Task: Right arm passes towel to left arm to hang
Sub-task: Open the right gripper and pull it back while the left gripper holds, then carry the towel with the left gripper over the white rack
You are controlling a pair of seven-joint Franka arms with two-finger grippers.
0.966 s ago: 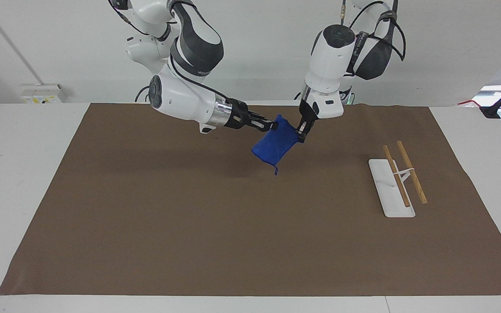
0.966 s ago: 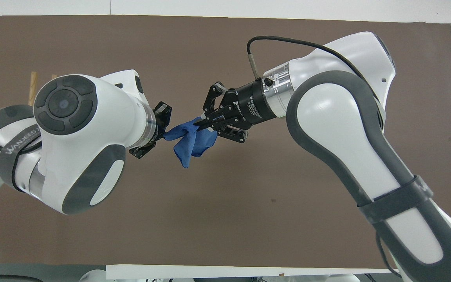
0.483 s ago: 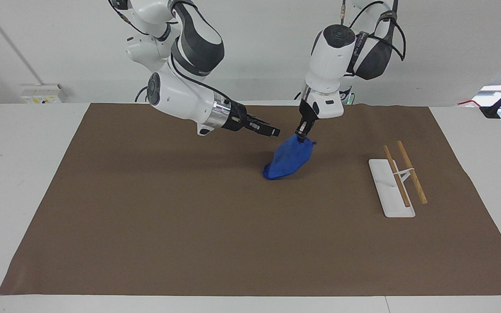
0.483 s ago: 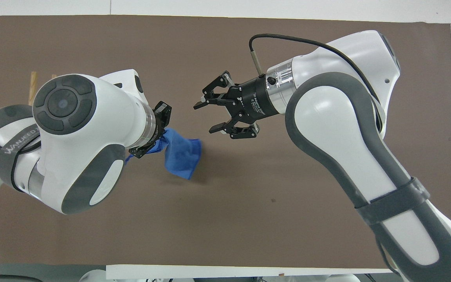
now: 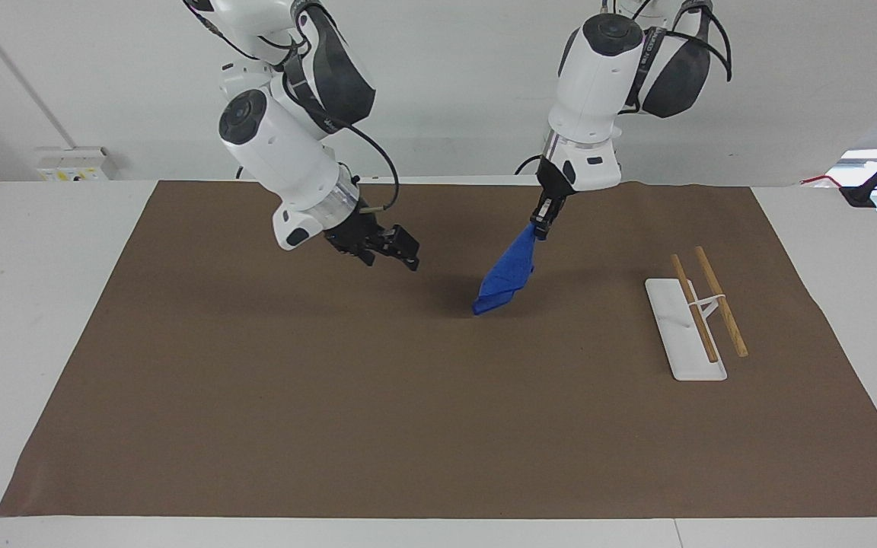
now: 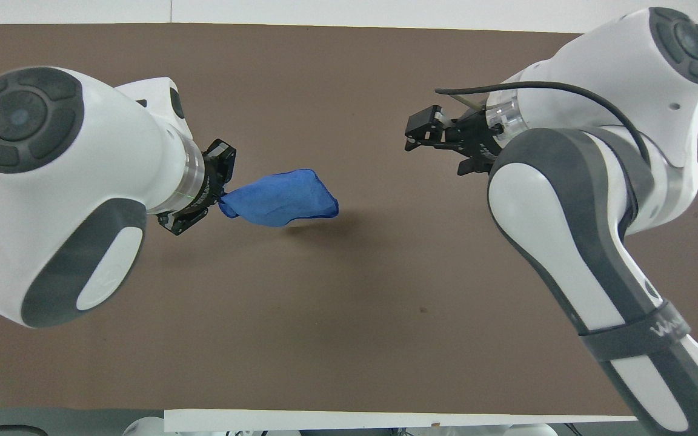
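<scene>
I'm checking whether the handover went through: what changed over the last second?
The right claw let go of the towel and drew back toward the right arm's end of the table, open and empty. The left claw, gripping a top corner throughout, now holds the towel alone and has risen a little; the cloth hangs down above the brown mat. The rack has not moved.

A robotics lab: two white jointed arms [image 5: 286, 152] are mounted at a white counter [image 5: 50, 304] covered by a brown mat [image 5: 408, 411], against a bare white wall [image 5: 454, 84] with a socket strip [image 5: 73, 164] and trailing cables.
</scene>
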